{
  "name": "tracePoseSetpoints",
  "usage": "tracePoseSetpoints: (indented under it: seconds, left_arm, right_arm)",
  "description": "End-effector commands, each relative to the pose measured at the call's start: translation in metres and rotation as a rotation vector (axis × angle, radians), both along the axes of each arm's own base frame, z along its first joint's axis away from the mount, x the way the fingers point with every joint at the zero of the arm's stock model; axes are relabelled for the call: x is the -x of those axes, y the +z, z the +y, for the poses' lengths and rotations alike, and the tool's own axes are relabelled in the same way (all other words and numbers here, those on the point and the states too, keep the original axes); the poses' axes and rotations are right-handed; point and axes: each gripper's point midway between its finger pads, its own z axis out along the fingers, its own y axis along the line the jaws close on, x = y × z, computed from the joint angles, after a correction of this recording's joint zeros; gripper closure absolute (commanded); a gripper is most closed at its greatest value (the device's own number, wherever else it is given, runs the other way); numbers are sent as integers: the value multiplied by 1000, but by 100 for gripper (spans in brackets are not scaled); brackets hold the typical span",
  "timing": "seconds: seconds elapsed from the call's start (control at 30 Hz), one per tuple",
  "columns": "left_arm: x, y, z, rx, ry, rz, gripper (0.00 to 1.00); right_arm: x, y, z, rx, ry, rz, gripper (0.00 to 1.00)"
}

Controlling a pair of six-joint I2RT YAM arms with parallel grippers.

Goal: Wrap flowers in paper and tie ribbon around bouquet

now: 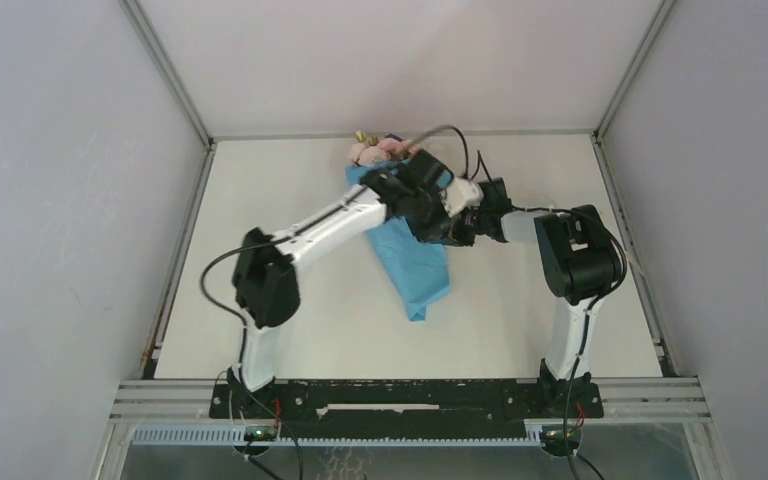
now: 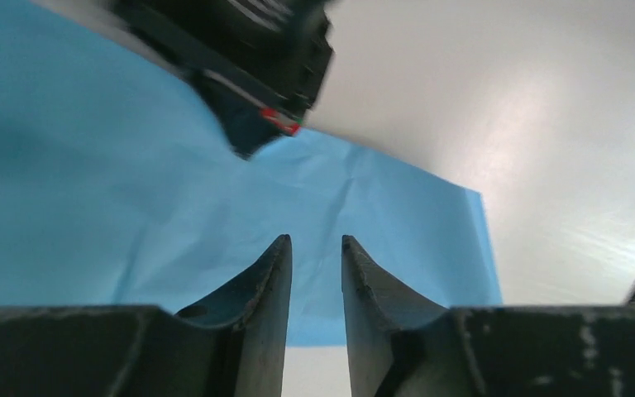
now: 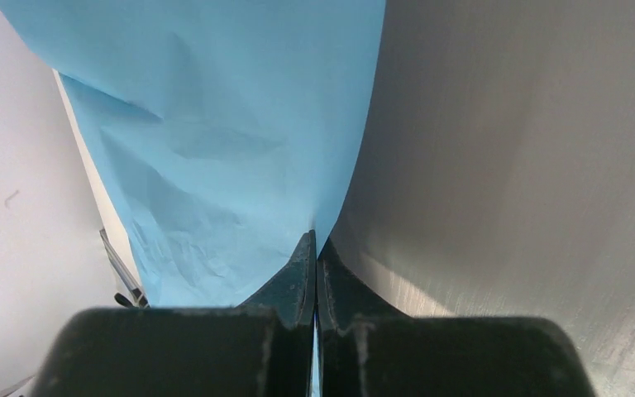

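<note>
Pinching the paper [image 3: 215,124] at its edge, the right claw [image 3: 315,240] is clamped; the left claw [image 2: 316,244], slightly apart, hangs above.

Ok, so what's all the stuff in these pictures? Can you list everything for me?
flowers: one small bunch, pink and peach, at the table's far edge, at the paper's far end
paper: one sheet, blue, lying slantwise mid-table, under the ends of both arms
ribbon: none in view
table: one, white, between the walls
walls: grey, on the left, right and back
rail: one, black, along the near edge, holding the arm bases
left arm: one, white and black, reaching in from near left, its jaws a little open over the paper
right arm: one, black and white, from near right, its jaws shut on the paper's edge
</note>
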Motion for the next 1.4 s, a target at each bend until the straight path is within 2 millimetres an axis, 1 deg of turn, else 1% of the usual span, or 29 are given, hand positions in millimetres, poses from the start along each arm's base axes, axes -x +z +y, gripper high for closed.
tracePoseSetpoints:
  seconds: [0.0, 0.07, 0.17, 0.3, 0.37, 0.47, 0.5, 0.67, 0.77, 0.8, 0.83, 0.87, 0.97, 1.03, 1.07, 1.1, 1.17, 1.2, 1.23, 1.27, 1.3, 1.37]
  left_arm:
    - [-7, -84, 7, -225, -60, -52, 67]
    - [9, -102, 3, -260, -117, -37, 67]
    - [39, -121, 2, -283, -210, 21, 67]
    - [76, -137, 8, -307, -291, 104, 61]
    - [97, -149, 14, -339, -340, 133, 57]
    - [121, -161, 19, -369, -405, 159, 53]
    - [126, -163, 20, -380, -414, 159, 51]
    - [134, -154, 33, -414, -409, 134, 41]
    - [139, -148, 43, -441, -392, 122, 38]
    - [141, -142, 43, -444, -389, 121, 37]
    - [147, -132, 47, -457, -396, 140, 37]
    - [152, -119, 46, -443, -412, 163, 36]
    - [173, -68, 35, -319, -504, 218, 37]
    - [175, -47, 29, -237, -545, 206, 41]
    - [168, -44, 27, -213, -538, 189, 45]
    - [156, -45, 23, -197, -508, 164, 53]
    - [124, -60, 21, -223, -409, 110, 69]
    - [108, -74, 23, -271, -362, 86, 75]
    - [97, -86, 25, -314, -334, 67, 79]
    - [91, -98, 29, -351, -324, 58, 80]
    - [90, -110, 32, -382, -331, 61, 80]
    - [95, -129, 36, -418, -368, 70, 80]
  right_arm:
    - [-12, 8, -4, -13, -29, -45, 100]
    - [-12, 7, -4, -18, -28, -45, 100]
    - [-14, 7, -6, -22, -33, -46, 100]
    - [-17, 7, -9, -20, -43, -53, 100]
    - [-18, 6, -10, -19, -46, -51, 100]
    - [-18, 5, -11, -13, -48, -51, 100]
    - [-17, 4, -11, -10, -47, -51, 100]
    - [-18, 2, -14, 14, -49, -56, 100]
    - [-16, 1, -16, 30, -48, -57, 100]
    - [-15, 0, -16, 34, -44, -54, 100]
    - [-15, -2, -17, 38, -43, -52, 100]
    - [-14, -2, -16, 41, -40, -51, 100]
    - [-12, -4, -16, 48, -35, -48, 100]
    - [-12, -4, -16, 51, -35, -49, 100]
    - [-12, -4, -15, 51, -34, -50, 100]
    - [-12, -4, -15, 50, -33, -50, 100]
    - [-12, -3, -14, 50, -32, -54, 100]
    - [-13, -2, -14, 49, -33, -56, 100]
    - [-13, -2, -14, 50, -33, -56, 100]
    - [-13, -2, -14, 52, -33, -57, 100]
    - [-12, -2, -15, 54, -33, -58, 100]
    - [-12, -2, -16, 61, -32, -58, 100]
